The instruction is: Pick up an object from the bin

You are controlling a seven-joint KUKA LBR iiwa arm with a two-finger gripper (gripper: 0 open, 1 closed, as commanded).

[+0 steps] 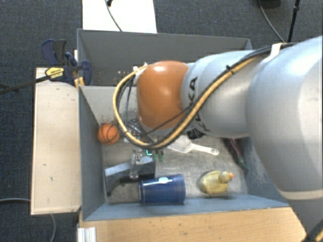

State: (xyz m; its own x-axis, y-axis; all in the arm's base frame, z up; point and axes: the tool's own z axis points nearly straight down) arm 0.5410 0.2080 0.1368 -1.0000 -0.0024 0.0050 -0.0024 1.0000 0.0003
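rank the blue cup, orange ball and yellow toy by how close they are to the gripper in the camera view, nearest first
1. Blue cup, lying on its side just below and right of the gripper.
2. Orange ball, up and left, by the bin's left wall.
3. Yellow toy, well off to the right.

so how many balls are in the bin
1: a small orange basketball against the bin's left wall. The arm covers much of the floor, so more may be hidden.

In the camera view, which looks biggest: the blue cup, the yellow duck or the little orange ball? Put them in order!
1. blue cup, lying on its side
2. yellow duck
3. orange ball, clearly the smallest
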